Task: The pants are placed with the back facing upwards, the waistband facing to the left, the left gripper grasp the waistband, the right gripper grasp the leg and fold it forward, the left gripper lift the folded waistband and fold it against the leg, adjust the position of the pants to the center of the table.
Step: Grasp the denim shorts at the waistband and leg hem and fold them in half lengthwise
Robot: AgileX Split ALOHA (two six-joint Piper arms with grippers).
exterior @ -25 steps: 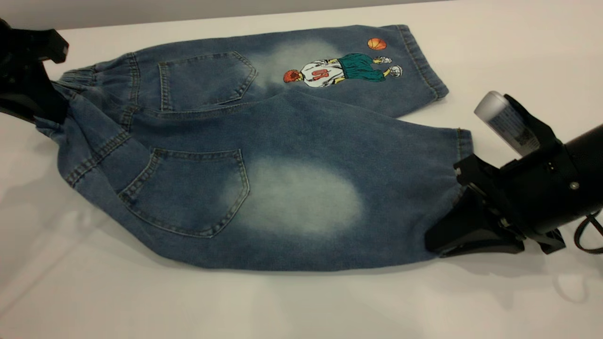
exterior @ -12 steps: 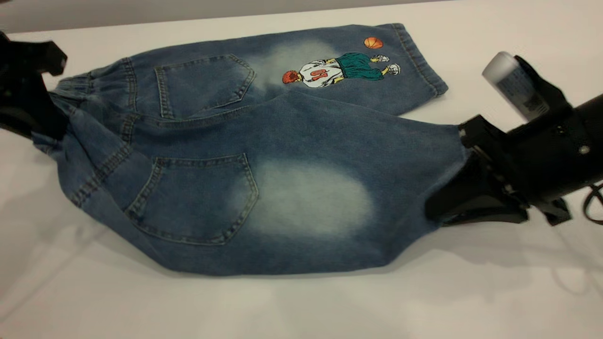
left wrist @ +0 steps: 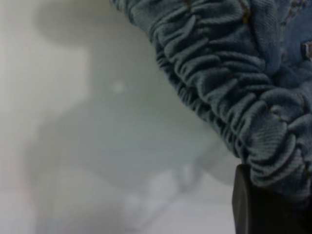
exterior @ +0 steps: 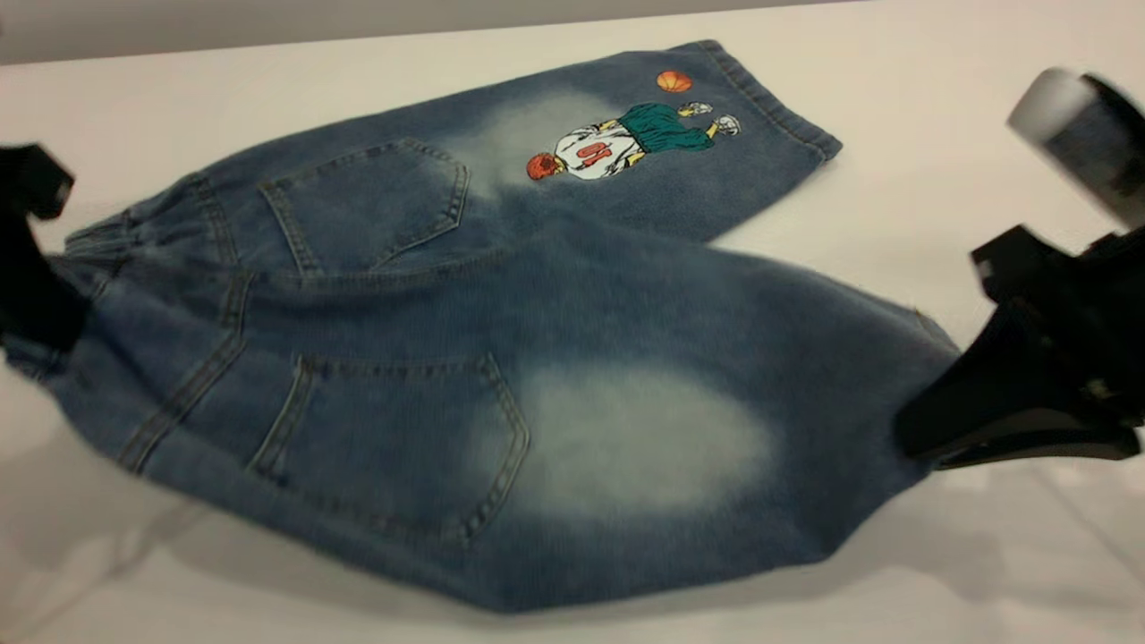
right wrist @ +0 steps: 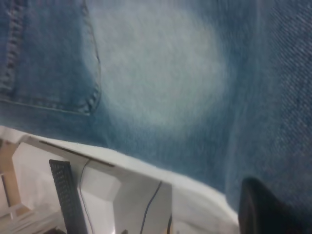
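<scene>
At the far left edge, the left pincer (exterior: 31,268) is clamped on the waistband (left wrist: 229,92), a gathered, ruched strip of dark denim; one black finger (left wrist: 253,204) shows under the bunched cloth. The pants (exterior: 465,358) spread across the white tabletop (exterior: 268,72), back up, with two stitched pockets and pale faded patches. The far leg bears a basketball player print (exterior: 626,139) and lies flat. The near, plain leg (exterior: 716,376) is raised at its hem, casting a shadow beneath. At the right, the right pincer (exterior: 1011,402) is closed on that hem. Nothing stands between the two arms but the denim itself.
</scene>
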